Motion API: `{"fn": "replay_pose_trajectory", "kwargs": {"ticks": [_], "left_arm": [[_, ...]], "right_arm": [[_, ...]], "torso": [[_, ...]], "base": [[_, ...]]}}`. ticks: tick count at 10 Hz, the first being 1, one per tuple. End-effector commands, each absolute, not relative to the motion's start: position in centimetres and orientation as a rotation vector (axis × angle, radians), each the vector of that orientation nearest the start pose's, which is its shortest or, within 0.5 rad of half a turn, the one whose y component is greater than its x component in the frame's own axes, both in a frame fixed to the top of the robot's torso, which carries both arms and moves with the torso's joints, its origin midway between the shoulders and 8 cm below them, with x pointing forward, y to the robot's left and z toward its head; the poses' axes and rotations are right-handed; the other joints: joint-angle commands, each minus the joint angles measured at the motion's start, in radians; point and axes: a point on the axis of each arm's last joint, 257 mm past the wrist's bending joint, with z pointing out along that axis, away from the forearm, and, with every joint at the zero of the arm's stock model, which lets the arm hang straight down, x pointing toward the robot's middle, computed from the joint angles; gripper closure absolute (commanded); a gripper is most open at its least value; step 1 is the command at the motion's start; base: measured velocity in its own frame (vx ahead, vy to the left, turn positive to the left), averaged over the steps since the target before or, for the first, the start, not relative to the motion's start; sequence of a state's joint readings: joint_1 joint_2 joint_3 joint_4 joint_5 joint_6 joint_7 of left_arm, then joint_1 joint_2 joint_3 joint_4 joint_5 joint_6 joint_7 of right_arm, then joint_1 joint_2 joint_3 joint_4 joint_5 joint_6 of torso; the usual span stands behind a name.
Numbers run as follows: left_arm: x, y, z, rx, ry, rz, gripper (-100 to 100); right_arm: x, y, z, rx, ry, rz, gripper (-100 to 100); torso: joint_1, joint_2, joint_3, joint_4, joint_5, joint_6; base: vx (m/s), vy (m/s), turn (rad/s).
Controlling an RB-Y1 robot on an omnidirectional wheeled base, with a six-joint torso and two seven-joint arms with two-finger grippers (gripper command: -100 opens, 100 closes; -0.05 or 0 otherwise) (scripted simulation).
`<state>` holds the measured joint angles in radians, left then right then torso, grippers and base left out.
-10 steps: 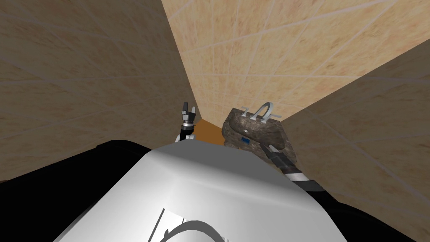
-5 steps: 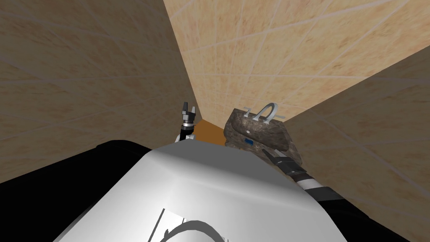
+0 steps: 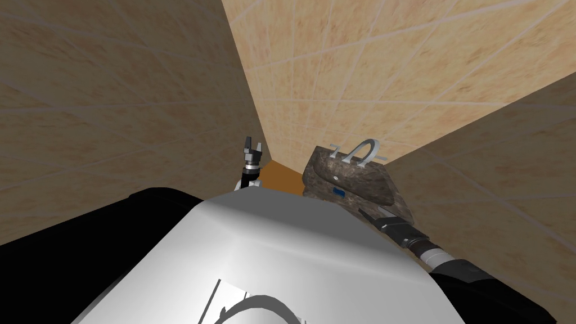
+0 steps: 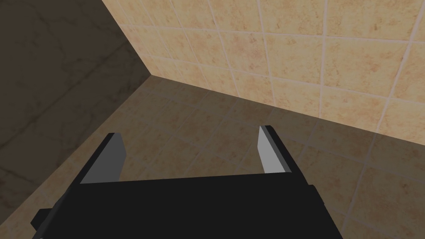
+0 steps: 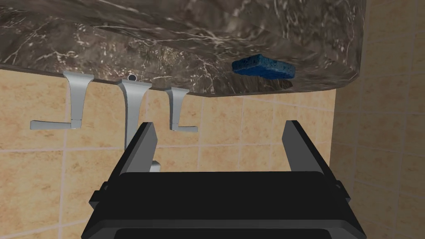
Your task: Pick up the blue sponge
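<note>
Right arm: in the head view it reaches from our lower right, stretched forward and low, toward the sink [image 3: 371, 183]. The right gripper [image 3: 364, 214] sits just short of the sink's near edge. Its own wrist view shows the right gripper [image 5: 220, 123] with its two fingers [image 5: 143, 145] spread wide and nothing between them.

Left arm: raised in front of the chest and well apart from the sink, with the left gripper [image 3: 252, 147] pointing up. In its wrist view the left gripper [image 4: 190, 132] also has its fingers parted and holds nothing.

Differences between views: the head view gives the sink as a dark marbled basin against the tiled wall [image 3: 349, 73], the tap [image 3: 360, 149] a small arch at its far rim. The right wrist view shows the sink [image 5: 186, 49] closer. There the tap [image 5: 133, 108] has a handle [image 5: 79, 99] on either side of it.

Sponge: in the head view the blue sponge [image 3: 338, 192] lies on the sink's rim on the side nearest us. The right gripper is near it, not touching. In the right wrist view the blue sponge [image 5: 263, 67] lies flat on the marbled surface beyond the fingertips. It is apart from them and sits toward the finger farther from the tap.
</note>
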<state>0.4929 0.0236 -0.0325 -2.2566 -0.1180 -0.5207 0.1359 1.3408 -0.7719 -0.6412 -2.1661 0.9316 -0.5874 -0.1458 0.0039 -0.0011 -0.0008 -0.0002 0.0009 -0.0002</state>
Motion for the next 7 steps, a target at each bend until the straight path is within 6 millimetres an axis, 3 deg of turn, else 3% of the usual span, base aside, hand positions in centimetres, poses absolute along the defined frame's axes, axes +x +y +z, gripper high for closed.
{"fn": "replay_pose_trajectory", "kwargs": {"ticks": [1,6,7], "left_arm": [[34.9,25.1,1.8,-0.621,0.671,-1.393,0],[34.9,25.1,1.8,-0.621,0.671,-1.393,0],[34.9,25.1,1.8,-0.621,0.671,-1.393,0]], "right_arm": [[16.4,-46.3,-21.4,-0.441,2.237,-0.012,-100],[13.9,-50.0,-22.1,-0.759,2.389,-0.149,-100],[13.9,-50.0,-22.3,-0.789,2.396,-0.148,-100]], "torso": [[0.0,0.0,0.0,0.0,0.0,0.0],[0.001,-0.002,-0.001,0.0,0.0,0.0],[0.003,-0.002,-0.001,-0.001,0.001,0.0]], "base": [[0.035,0.064,0.009],[0.047,0.085,0.014],[0.056,0.067,-0.001]]}}
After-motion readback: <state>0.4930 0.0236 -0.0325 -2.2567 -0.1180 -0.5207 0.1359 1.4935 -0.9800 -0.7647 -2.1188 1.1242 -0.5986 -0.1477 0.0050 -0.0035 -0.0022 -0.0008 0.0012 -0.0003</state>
